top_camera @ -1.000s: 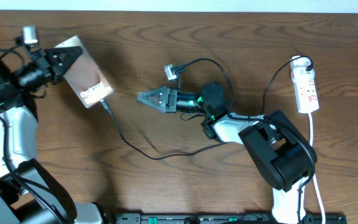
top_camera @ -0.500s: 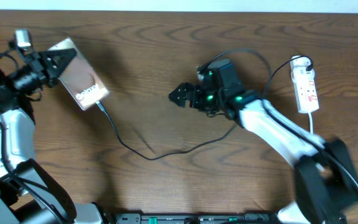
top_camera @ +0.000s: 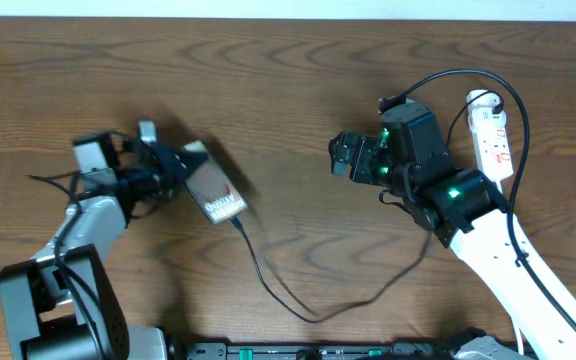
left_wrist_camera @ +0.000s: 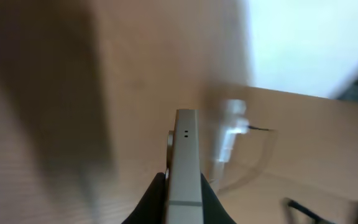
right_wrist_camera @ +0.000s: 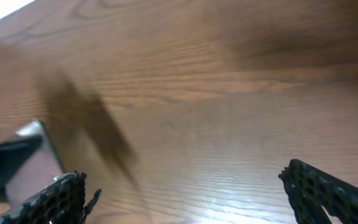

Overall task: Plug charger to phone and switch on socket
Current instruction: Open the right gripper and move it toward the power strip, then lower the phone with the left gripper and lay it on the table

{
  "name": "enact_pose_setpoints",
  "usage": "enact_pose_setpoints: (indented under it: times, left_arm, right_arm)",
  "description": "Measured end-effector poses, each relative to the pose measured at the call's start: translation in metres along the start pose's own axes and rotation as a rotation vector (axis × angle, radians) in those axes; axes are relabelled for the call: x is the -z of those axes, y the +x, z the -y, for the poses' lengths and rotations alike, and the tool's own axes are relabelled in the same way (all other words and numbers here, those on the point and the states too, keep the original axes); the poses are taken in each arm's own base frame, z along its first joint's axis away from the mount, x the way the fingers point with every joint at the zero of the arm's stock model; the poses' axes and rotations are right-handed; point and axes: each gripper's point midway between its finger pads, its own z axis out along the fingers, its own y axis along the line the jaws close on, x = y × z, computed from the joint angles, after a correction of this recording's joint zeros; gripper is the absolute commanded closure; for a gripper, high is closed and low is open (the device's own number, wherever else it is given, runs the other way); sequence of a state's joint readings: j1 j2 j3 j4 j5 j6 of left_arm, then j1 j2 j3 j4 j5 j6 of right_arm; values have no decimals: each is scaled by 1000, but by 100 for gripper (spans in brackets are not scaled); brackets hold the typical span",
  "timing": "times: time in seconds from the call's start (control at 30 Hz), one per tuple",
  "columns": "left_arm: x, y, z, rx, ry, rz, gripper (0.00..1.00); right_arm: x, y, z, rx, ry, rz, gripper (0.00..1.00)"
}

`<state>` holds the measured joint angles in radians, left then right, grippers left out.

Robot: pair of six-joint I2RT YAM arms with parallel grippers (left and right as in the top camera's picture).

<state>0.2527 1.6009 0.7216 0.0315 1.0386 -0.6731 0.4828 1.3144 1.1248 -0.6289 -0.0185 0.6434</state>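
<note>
Overhead, the left jaws pinched the phone (top_camera: pixel 215 192), with the charger (top_camera: pixel 315 317) tip touching its lower end. In the middle, the right jaws hung spread wide, holding nothing. Far right lay the socket (top_camera: pixel 494 140). I think a slow, straight push on its switch would work best.

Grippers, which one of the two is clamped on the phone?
The left gripper, at the left of the overhead view, is shut on one end of the phone; the right gripper stands wide open, holding nothing.
</note>
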Motion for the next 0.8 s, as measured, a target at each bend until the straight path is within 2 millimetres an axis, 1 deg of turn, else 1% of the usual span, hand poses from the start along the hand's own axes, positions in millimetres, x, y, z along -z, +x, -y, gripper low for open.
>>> enact_pose_setpoints:
  times: [0.07,0.13,0.23,0.27,0.3,0.43,0.57,0.8]
  left_arm:
    - [-6,4,-15,-7,-86,14,92]
    - [-9,3,-25,-25,-145,32,92]
    - [-11,2,-37,-33,-217,52,92]
    - [-10,4,-47,-22,-270,59,93]
    - [-11,5,-52,-19,-299,61,92]
    - [-17,8,-67,-17,-373,62,92]
    - [-26,16,-84,1,-423,31,93]
    - [-32,16,-82,0,-402,7,93]
  right_arm:
    - [0,1,3,1,14,-1,1]
    - [0,1,4,1,20,1,1]
    - [0,1,5,1,25,0,1]
    - [0,1,5,1,26,-1,1]
    - [0,1,5,1,27,-1,1]
    - [0,1,6,1,29,0,1]
    - [0,1,6,1,30,0,1]
    - [0,1,7,1,34,0,1]
